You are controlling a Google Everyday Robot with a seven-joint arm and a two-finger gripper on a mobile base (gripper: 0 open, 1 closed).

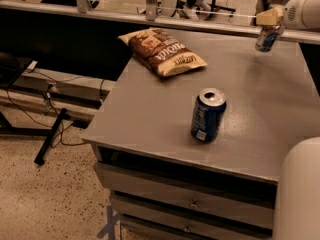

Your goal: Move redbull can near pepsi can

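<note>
The pepsi can (208, 115), wide and dark blue with a silver top and a small white label patch, stands upright near the front middle of the grey table (260, 99). The redbull can (265, 39), slim and blue-and-silver, is at the table's far right back. My gripper (270, 18) comes in from the right edge and is shut on the can's top part, holding it slightly tilted. The redbull can is far from the pepsi can, behind it and to its right.
A brown chip bag (162, 51) lies at the table's back left. A metal rail (150, 19) runs behind the table. Drawers (190, 201) sit under the tabletop. My white arm segment (300, 194) fills the lower right corner.
</note>
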